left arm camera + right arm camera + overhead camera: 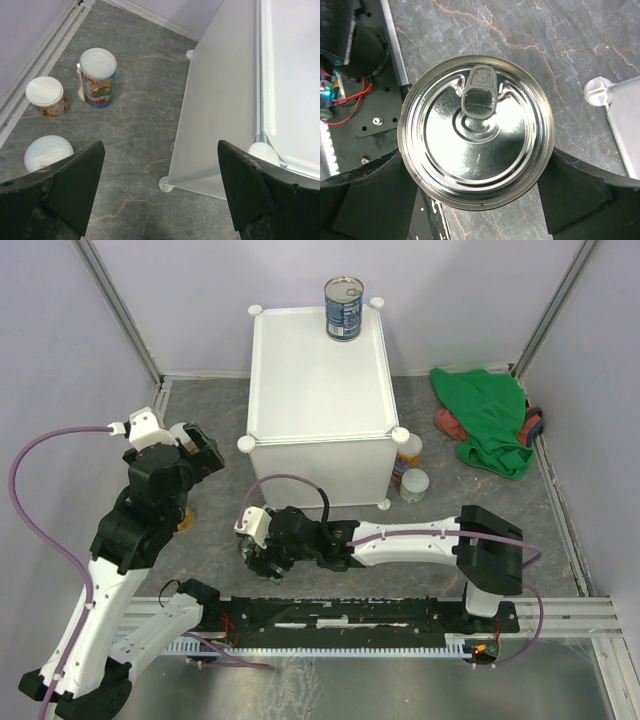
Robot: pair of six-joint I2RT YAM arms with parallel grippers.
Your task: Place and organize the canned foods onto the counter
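Observation:
In the right wrist view a can with a silver pull-tab top (477, 132) sits between both black fingers (580, 192), which press its sides. My right gripper (256, 543) is low over the grey floor, in front of the counter's (320, 380) near left corner. A blue-labelled can (343, 308) stands on the counter's far edge. My left gripper (160, 195) is open and holds nothing, left of the counter wall (225, 100). Below it stand a colourful can (98, 77), an orange can (46, 96) and a white-lidded can (48, 152).
Two more cans, one yellow-orange (408, 452) and one pale green (414, 485), stand on the floor by the counter's right front corner. A green cloth (485, 420) lies at the back right. The black base rail (340, 615) runs along the near edge.

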